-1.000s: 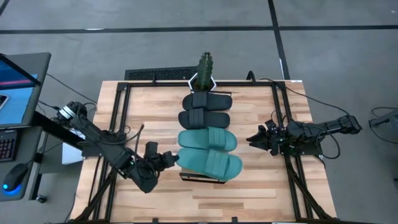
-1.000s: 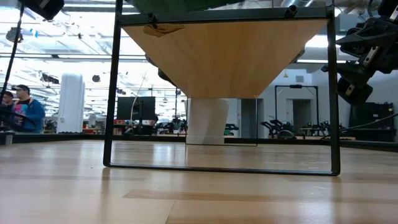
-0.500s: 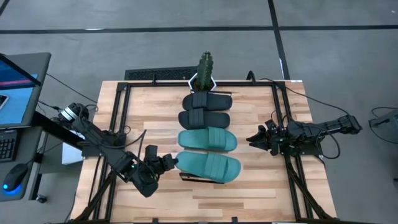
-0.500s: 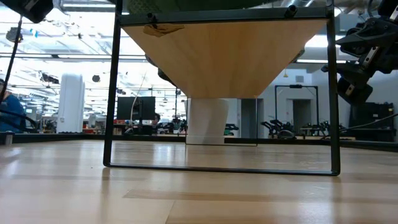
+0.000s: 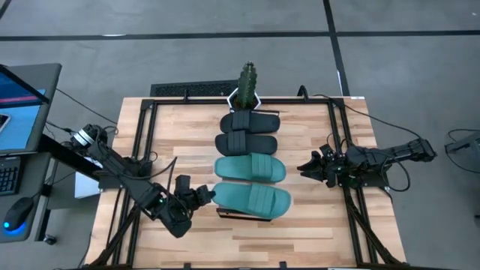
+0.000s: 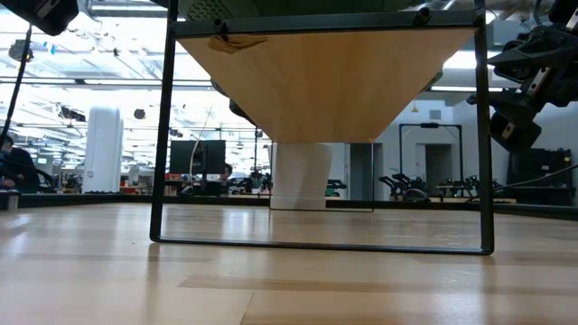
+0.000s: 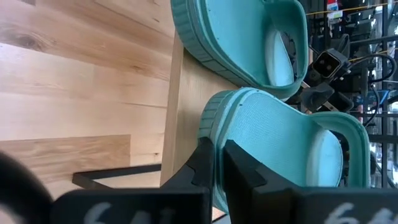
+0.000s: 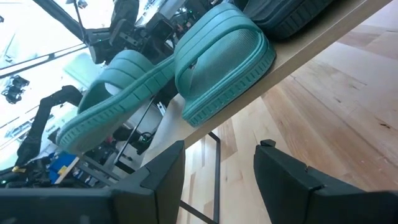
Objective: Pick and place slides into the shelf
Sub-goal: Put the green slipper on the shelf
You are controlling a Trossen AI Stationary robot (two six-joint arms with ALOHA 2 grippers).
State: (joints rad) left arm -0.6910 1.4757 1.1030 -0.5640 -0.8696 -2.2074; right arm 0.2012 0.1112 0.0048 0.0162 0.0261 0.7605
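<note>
Shelf (image 5: 222, 212) holds four slides (image 5: 251, 199): two black, two teal.

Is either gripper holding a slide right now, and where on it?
The left gripper is shut on the sole rim at one end of the nearest teal green rubber slide. The right gripper is open, holding nothing.

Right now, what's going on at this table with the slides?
All four slides lie in a row on the shelf: two black slides toward the cactus, two teal slides nearer the front. The left gripper, shut, is at the heel of the front teal slide, which overhangs the shelf edge. The right gripper waits open off to the side, holding nothing.
</note>
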